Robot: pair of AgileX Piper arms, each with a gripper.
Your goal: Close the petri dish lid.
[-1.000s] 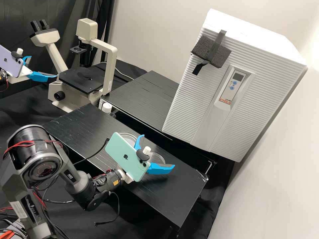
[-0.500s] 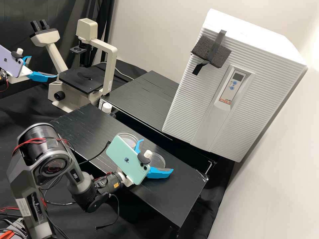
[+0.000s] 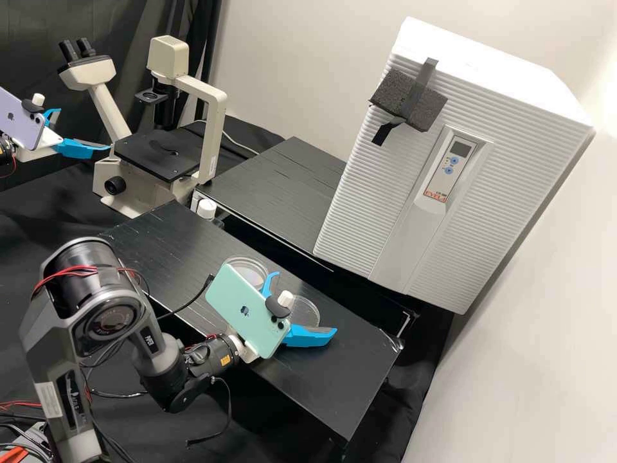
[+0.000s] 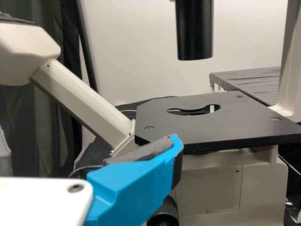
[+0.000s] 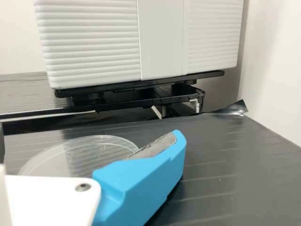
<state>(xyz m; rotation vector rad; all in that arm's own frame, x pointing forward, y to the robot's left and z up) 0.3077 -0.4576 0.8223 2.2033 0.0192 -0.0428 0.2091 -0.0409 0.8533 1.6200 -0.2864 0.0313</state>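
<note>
Right pincer (image 3: 306, 302) stands spread; the presumed lid (image 3: 306, 312) lies within its span; dish (image 3: 255, 277) sits near, toward the microscope (image 3: 159, 154)

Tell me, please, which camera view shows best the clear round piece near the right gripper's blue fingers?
The right wrist view: the clear round piece appears largest there, its far rim plain, though a blue finger and the white mount cover parts. The high view shows a smaller portion, between the blue fingers.
</note>
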